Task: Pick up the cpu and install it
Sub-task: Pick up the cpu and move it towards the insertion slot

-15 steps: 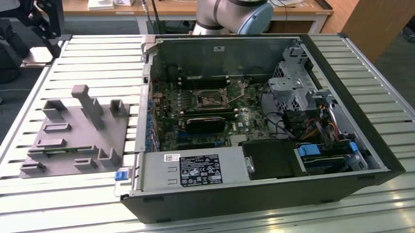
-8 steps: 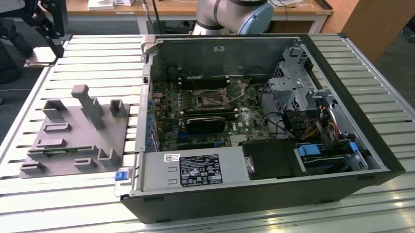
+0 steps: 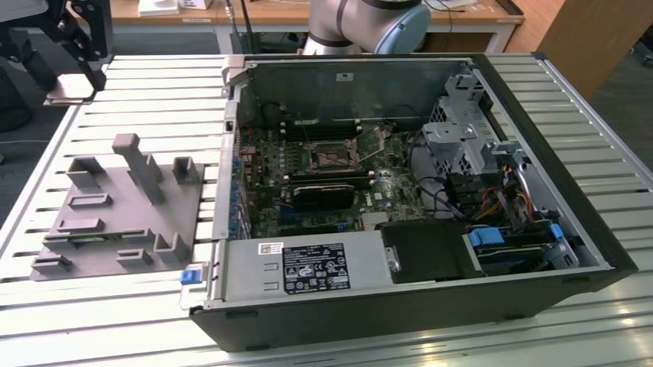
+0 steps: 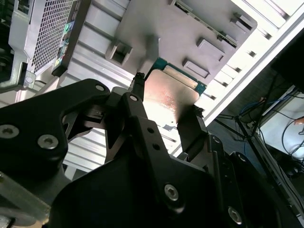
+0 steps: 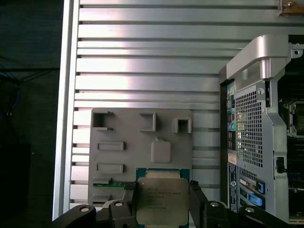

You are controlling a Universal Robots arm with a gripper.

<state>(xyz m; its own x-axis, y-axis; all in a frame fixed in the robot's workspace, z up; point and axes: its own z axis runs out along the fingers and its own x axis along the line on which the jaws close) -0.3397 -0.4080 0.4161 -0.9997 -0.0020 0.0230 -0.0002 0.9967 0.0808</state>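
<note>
Holding cpu (image 5: 159,202) aloft, jaws pointing downward

Case (image 3: 337,92): side off, I can reach the board from above.
Socket (image 3: 332,157): uncovered; black block (image 3: 321,195) close at 6 o'clock, drive cage (image 3: 459,130) at 3, case wall at 12.
Tray (image 3: 189,218): at case's 9 o'clock in the exterior view; upright posts (image 3: 138,164) stand well below the cpu.
Table (image 3: 153,99): bare slats at tray's 12 o'clock.
Gripper (image 5: 162,191): clamped on cpu (image 5: 161,204), over tray.

Silver cpu (image 5: 160,204), green-rimmed — black gripper (image 5: 162,188); grey fixture (image 5: 123,137); ribbed silver table (image 5: 142,47).
</note>
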